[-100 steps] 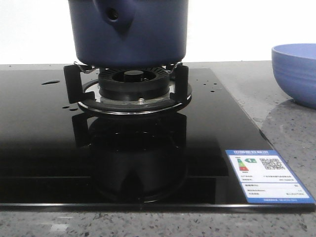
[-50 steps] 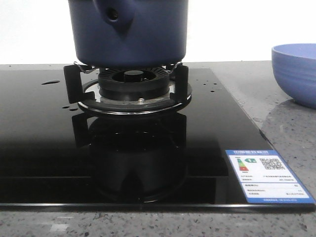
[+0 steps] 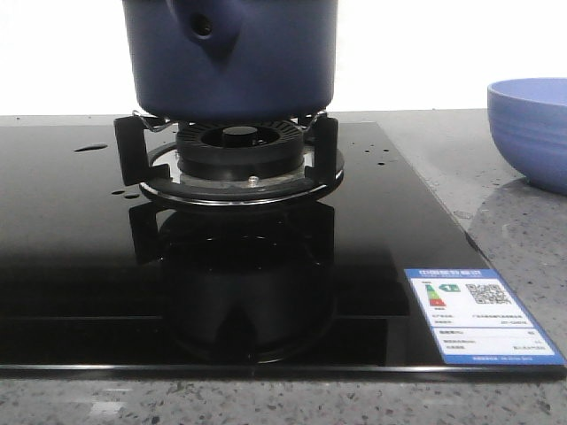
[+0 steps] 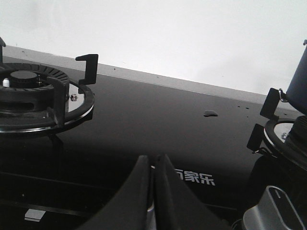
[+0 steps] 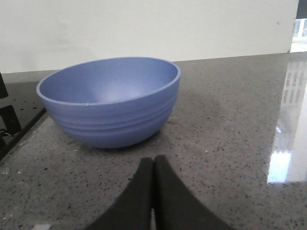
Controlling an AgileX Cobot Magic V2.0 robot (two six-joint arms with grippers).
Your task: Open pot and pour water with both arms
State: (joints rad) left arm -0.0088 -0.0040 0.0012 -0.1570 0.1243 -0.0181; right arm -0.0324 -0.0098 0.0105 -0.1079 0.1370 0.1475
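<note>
The dark navy pot (image 3: pixel 232 57) stands on the burner grate (image 3: pixel 229 159) of the black glass hob; its stubby side projection with a round hole (image 3: pixel 204 27) faces the front view. Its top and lid are cut off by the frame. A sliver of the pot (image 4: pixel 298 79) shows in the left wrist view. My left gripper (image 4: pixel 153 160) is shut and empty, low over the black glass between the two burners. My right gripper (image 5: pixel 153 162) is shut and empty over the grey counter, just short of the periwinkle ribbed bowl (image 5: pixel 109 100). Neither gripper shows in the front view.
The bowl (image 3: pixel 532 128) stands on the speckled counter right of the hob. A second burner with grate (image 4: pixel 33 96) is in the left wrist view, and a silver knob (image 4: pixel 273 215). An energy label (image 3: pixel 478 314) sits on the hob's front right corner. Water drops (image 3: pixel 90 148) lie on the glass.
</note>
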